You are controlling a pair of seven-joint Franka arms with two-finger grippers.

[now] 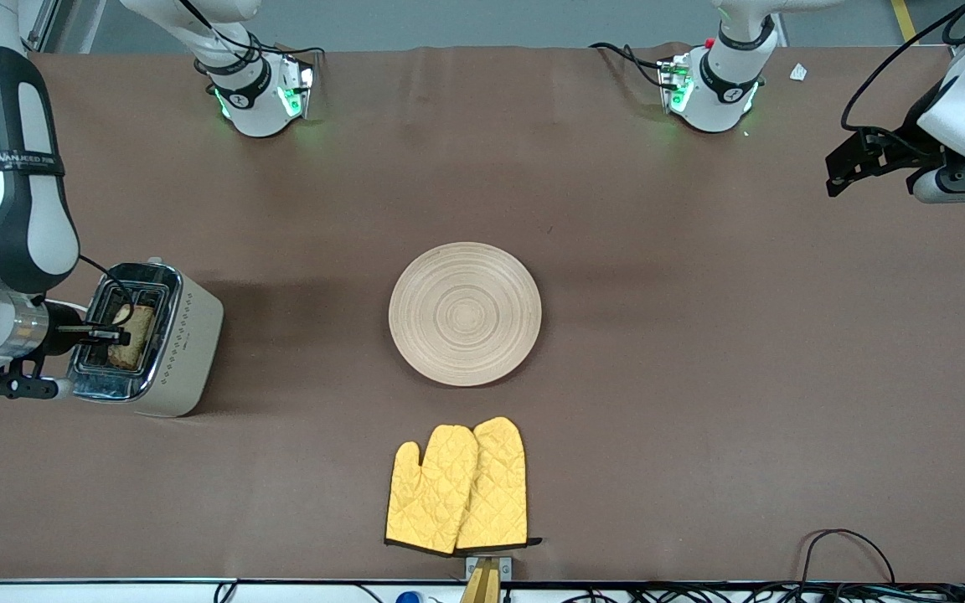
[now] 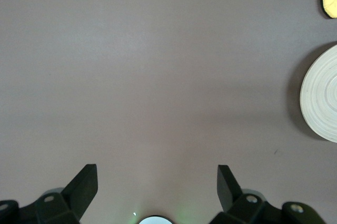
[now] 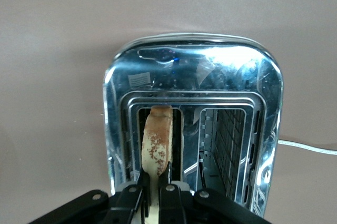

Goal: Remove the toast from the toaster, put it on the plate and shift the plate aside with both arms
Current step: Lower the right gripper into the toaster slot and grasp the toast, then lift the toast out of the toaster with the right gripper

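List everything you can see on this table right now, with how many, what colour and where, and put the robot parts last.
toast: one, tan with brown crust, standing in a toaster slot, gripped by the right gripper.
toaster: one, cream sides and chrome top, at the right arm's end of the table.
plate: one, light beige, mid-table, nothing on it.
oven mitts: two, yellow, overlapping, nearer to the front camera than the plate.
right gripper: black, shut on the toast over the toaster.
left gripper: black, open, waiting over bare table at the left arm's end.
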